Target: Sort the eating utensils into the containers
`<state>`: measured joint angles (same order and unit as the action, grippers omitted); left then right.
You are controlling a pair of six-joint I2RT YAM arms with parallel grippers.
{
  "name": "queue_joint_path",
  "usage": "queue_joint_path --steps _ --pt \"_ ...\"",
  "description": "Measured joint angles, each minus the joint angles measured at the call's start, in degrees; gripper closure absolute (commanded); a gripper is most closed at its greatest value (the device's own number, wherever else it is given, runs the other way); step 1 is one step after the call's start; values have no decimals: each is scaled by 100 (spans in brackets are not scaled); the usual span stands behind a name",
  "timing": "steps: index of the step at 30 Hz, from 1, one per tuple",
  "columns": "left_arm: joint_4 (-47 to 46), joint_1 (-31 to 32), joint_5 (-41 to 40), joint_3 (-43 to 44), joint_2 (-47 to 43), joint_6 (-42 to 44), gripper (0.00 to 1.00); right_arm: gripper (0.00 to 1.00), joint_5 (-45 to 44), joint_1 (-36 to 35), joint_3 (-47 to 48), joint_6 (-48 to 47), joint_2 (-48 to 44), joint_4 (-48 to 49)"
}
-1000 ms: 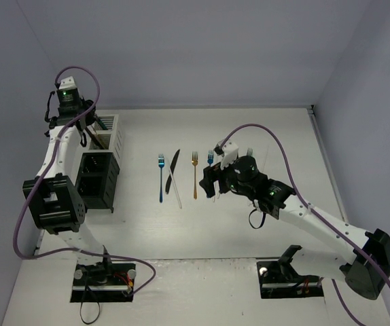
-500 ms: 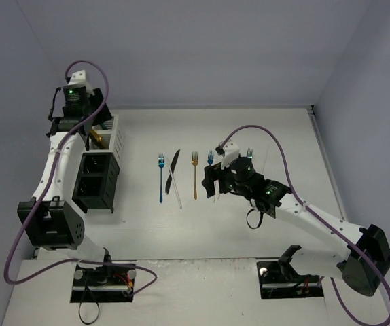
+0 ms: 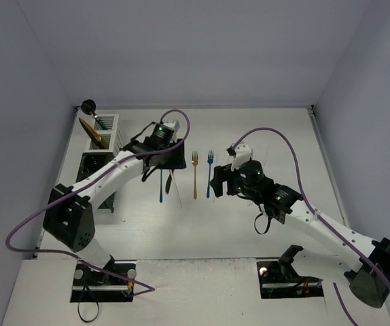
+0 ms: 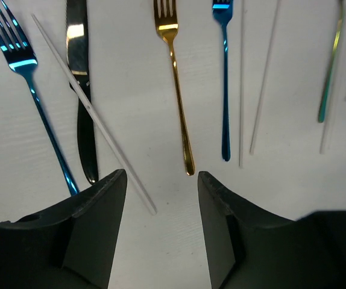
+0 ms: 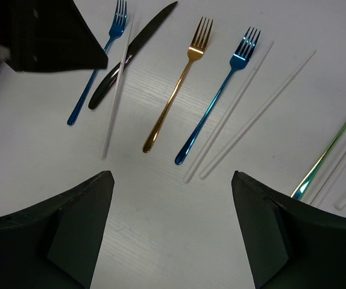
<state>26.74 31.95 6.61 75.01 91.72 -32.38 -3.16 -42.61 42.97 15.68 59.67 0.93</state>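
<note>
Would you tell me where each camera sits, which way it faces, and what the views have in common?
Top: fixed above and behind the bases, looking down at the table; left arm, right arm and containers show.
Left wrist: on the left arm, looking down; open left gripper frames the black knife and gold fork.
Right wrist: on the right arm, looking down; open right gripper frames a blue fork.
Shared: both wrist views show the gold fork and black knife.
</note>
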Motion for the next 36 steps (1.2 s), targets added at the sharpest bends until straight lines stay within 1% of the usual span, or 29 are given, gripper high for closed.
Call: queue_joint_path --steps 6,11,18,21,26,32,36 --pt "2 383 -106 -232 575 -504 52 24 -90 21 -42 85 -222 -136" --pt "-242 465 -112 -362 898 -832 52 23 -118 25 -119 119 -331 -195" --pt "-341 473 -512 -911 923 -1229 52 23 -184 26 -257 129 -482 -255" --pt "-303 474 -722 -999 898 -1345 52 23 -201 27 -270 131 -477 -273" --pt "-291 474 -839 -911 974 -1420 52 23 -203 28 -270 131 -477 -286" --pt "-324 476 -792 -299 1589 -1343 51 23 -203 30 -287 131 -489 -289" --pt "-348 531 -754 -13 1795 -1177 52 23 -205 32 -305 131 -492 -292"
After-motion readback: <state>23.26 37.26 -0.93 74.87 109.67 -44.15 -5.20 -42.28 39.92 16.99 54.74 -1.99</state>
